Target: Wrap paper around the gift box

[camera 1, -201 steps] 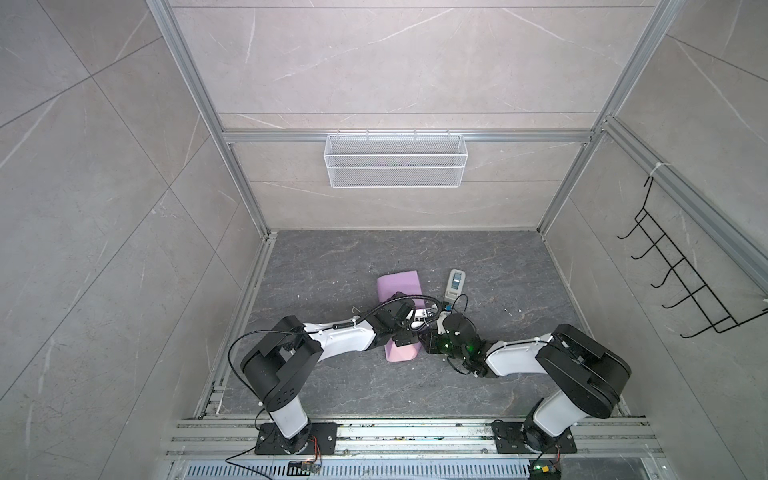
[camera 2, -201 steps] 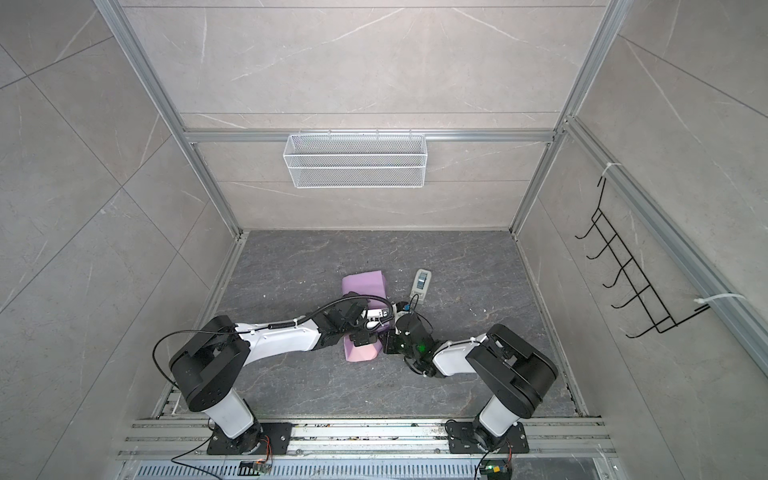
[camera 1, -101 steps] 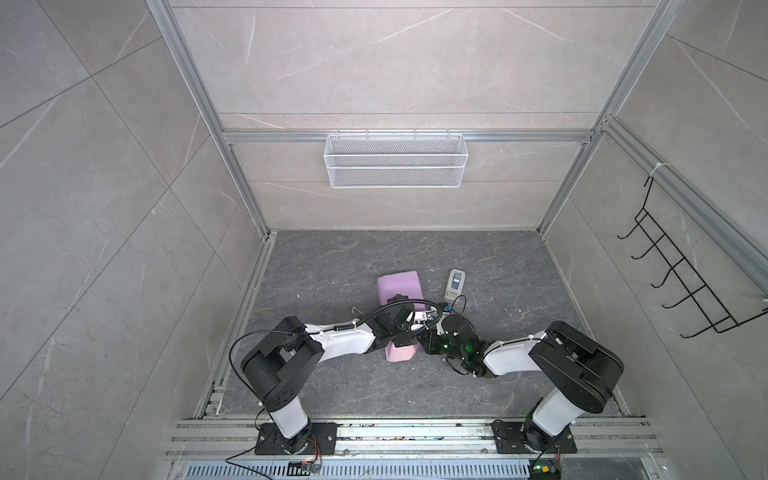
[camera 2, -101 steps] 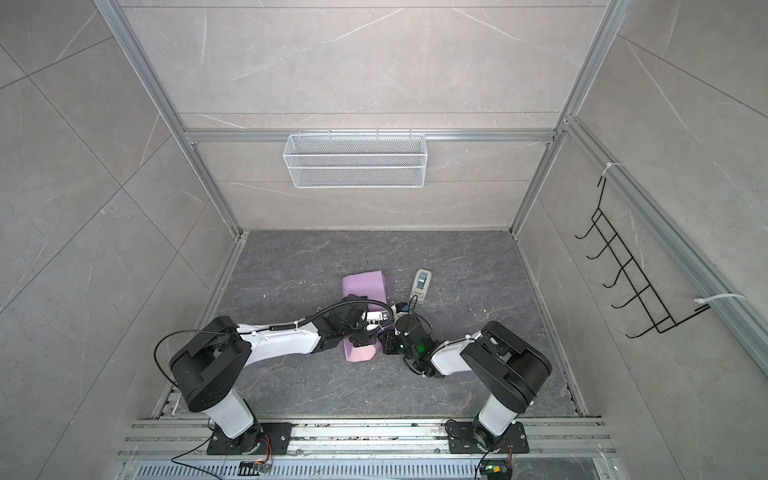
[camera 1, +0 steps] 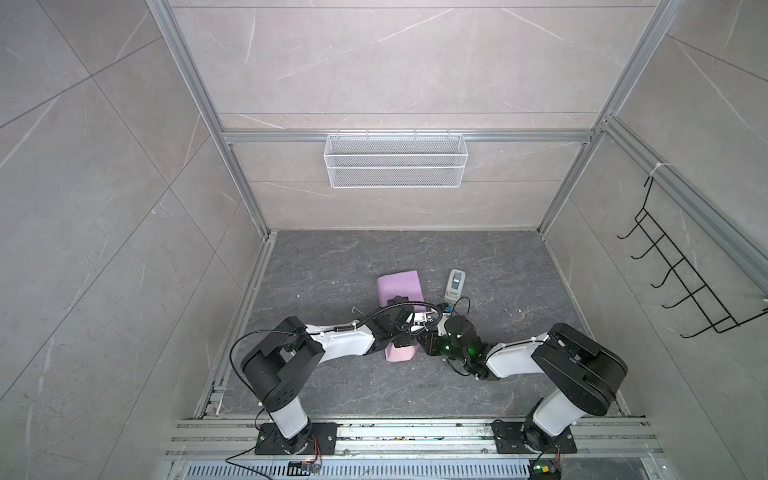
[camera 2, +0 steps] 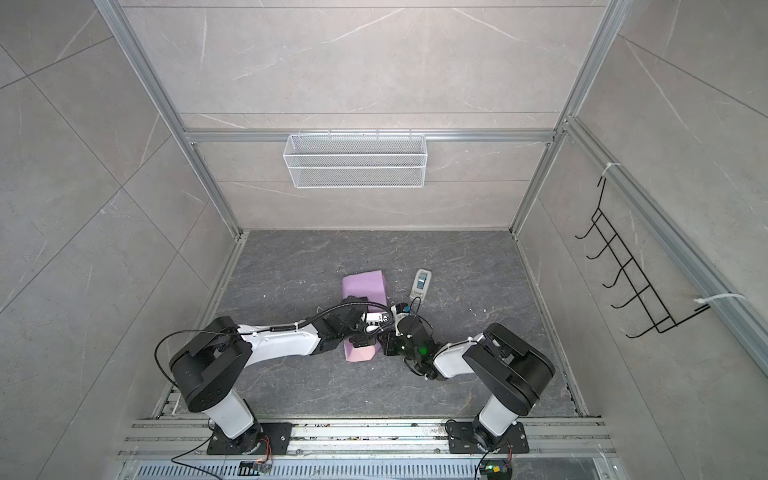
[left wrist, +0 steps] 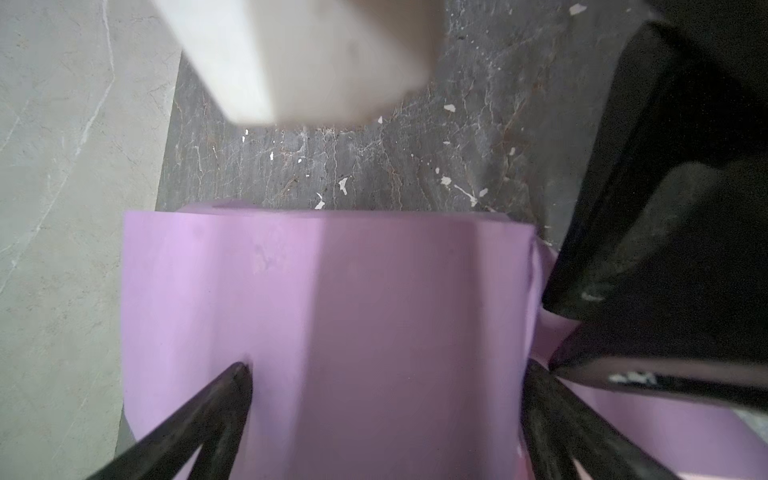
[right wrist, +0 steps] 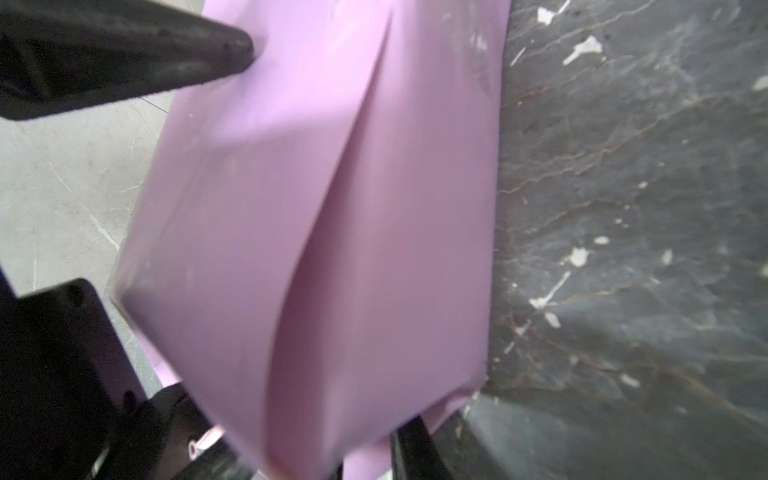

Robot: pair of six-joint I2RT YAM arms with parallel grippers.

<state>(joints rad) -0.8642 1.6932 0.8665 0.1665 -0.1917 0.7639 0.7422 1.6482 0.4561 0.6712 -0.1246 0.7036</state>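
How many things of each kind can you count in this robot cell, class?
Black-and-white robot arms: 2
Lilac purple paper wrapping: 1
Small grey-white handheld device: 1
White wire mesh basket: 1
Black wire hook rack: 1
Total: 6

Your left arm (camera 1: 345, 348) & right arm (camera 1: 513, 360): white links, blk joints; 2 green LEDs (camera 1: 447, 346) at right arm's wrist.
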